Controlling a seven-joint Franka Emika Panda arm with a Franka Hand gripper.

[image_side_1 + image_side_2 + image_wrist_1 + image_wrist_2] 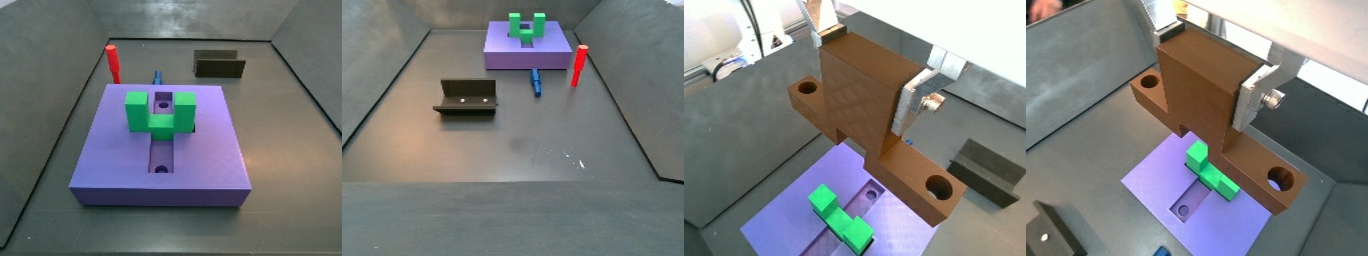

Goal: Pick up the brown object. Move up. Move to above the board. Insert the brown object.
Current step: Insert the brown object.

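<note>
My gripper [867, 70] is shut on the brown object [858, 95], an orange-brown T-shaped block, gripped by its stem with the crossbar hanging below; both wrist views show this [1213, 68]. The crossbar has a round hole at each end. The silver fingers [914, 98] press on opposite sides of the stem. Below it lies the purple board [791, 215], also in the side views [201, 150] [502, 48], with its central groove and a round hole [162, 160]. The block hangs well above the board. Gripper and block are out of both side views.
A green U-shaped block [158, 110] stands on the board's groove, below the held block [1211, 168]. A red upright peg [112, 63] and a small blue piece [536, 80] are beside the board. The dark fixture [466, 96] stands on the grey floor, walls all round.
</note>
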